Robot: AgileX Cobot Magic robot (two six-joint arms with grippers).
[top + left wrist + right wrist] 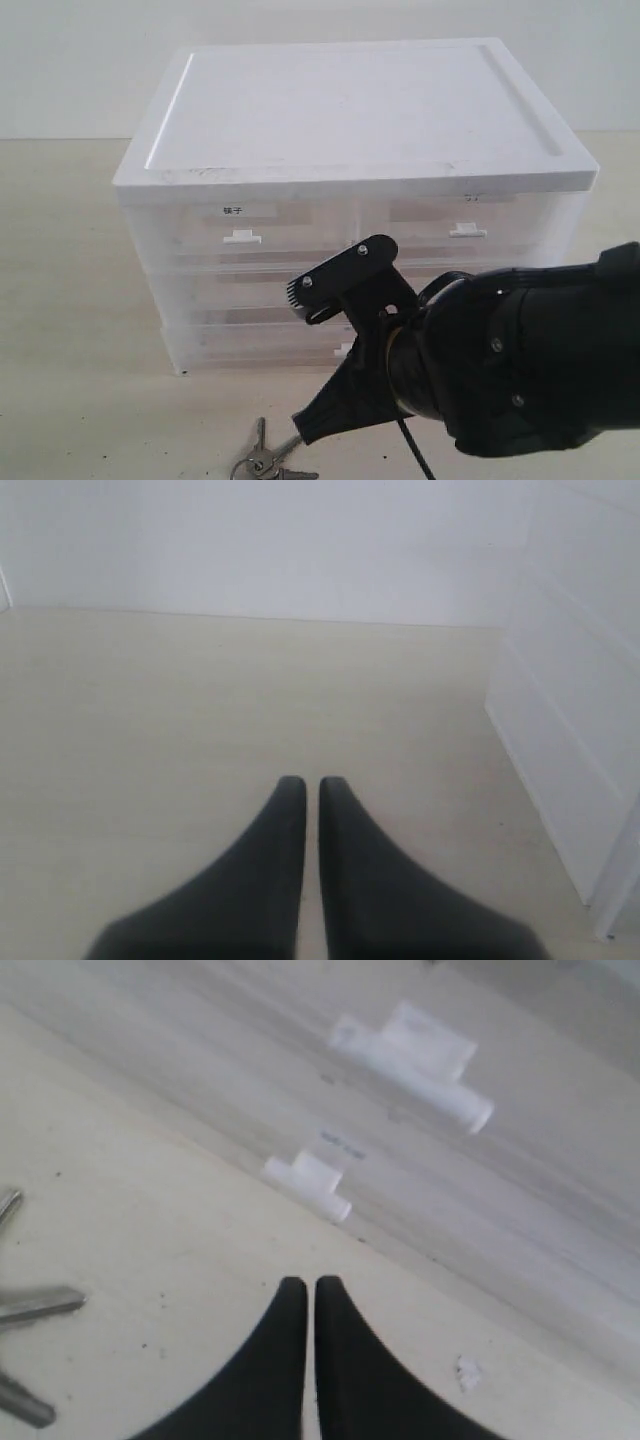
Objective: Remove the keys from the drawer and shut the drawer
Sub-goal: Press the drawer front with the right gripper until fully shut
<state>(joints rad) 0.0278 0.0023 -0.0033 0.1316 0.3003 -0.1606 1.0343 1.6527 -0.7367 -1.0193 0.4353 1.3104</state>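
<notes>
Right gripper (312, 1285): fingers pressed together, nothing held. Left gripper (310, 785): likewise closed and empty, over bare table, beside the cabinet's side wall.

Keys (265, 462): out, flat on the table, off to one side of the right fingertips and behind them.

Drawer (220, 290): front looks flush, but the arm hides its middle; cannot confirm fully shut. Its tab handle (410, 1055) sits ahead of and above the tips; the lowest drawer's tab (310, 1185) is nearer.

Risks: a push lands on the wrong drawer; the light cabinet slides back; the retreating arm or cable drags the keys.
</notes>
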